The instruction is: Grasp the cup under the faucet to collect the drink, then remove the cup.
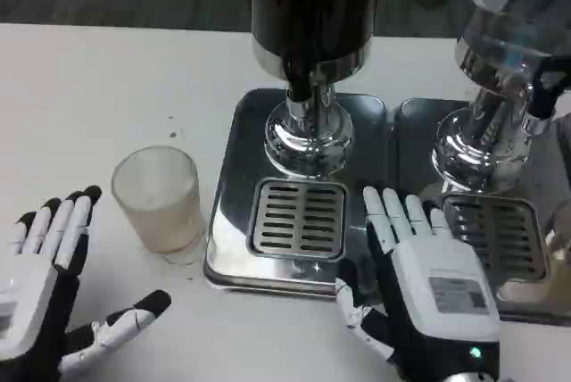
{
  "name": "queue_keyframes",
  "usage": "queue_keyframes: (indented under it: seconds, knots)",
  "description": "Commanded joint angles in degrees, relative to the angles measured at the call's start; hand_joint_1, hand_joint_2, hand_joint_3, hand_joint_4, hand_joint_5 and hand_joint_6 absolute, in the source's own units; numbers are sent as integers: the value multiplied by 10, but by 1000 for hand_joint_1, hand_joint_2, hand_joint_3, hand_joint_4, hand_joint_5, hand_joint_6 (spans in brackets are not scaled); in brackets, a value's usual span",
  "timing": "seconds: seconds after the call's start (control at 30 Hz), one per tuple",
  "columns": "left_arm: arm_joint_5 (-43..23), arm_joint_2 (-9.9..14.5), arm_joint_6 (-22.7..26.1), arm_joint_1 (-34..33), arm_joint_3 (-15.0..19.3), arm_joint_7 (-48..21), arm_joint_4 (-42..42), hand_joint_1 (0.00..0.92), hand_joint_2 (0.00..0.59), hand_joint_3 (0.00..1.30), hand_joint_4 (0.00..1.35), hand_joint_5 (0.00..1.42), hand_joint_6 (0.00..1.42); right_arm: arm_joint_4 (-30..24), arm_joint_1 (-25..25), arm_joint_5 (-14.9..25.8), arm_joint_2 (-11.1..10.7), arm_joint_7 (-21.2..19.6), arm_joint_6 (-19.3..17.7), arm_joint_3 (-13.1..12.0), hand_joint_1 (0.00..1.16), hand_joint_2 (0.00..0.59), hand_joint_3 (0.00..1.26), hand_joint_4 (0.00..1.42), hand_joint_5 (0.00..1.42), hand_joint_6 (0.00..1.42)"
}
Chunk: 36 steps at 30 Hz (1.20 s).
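While both robot hands — left (40,284), right (419,275) — lie spread and empty, the cup (161,199) stands beside the drip tray (234,177).

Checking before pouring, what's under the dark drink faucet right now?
Only the slotted drip grate lies under the faucet; the frosted cup stands left of the tray.

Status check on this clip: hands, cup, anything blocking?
Left hand open, just left of cup. Right hand open over the tray. Cup upright on table, beside tray, not under faucet. Nothing blocking.
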Motion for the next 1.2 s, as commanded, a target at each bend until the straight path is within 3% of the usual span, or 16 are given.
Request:
queue_keyframes:
  seconds: [0.03,0.53,0.77,0.9,1.07,1.2]
  knots:
    - [-1,8,-7,-1,-2,0,7,0,123,0,0,0,0,-2,7,4,4,-12,3,-5,364,563,0,0,0,0]
    - [-7,0,-8,-8,-5,-3,8,0,125,0,0,0,0,-20,21,-2,5,-7,16,-9,372,577,0,0,0,0]
    - [-33,-4,-46,-6,32,46,-3,0,128,0,0,67,0,-26,23,-2,3,-2,21,-11,374,577,0,0,0,0]
    - [-62,-4,-53,-34,45,36,18,0,110,0,0,64,0,-27,20,-1,2,1,21,-12,375,577,0,0,0,0]
    - [-141,-23,-120,-82,66,40,86,0,101,105,127,249,130,-29,20,2,2,5,22,-15,376,577,0,0,0,0]
    - [-145,-23,-114,-114,65,19,109,0,77,6,3,136,67,-32,23,4,0,2,17,-17,377,577,0,0,0,0]
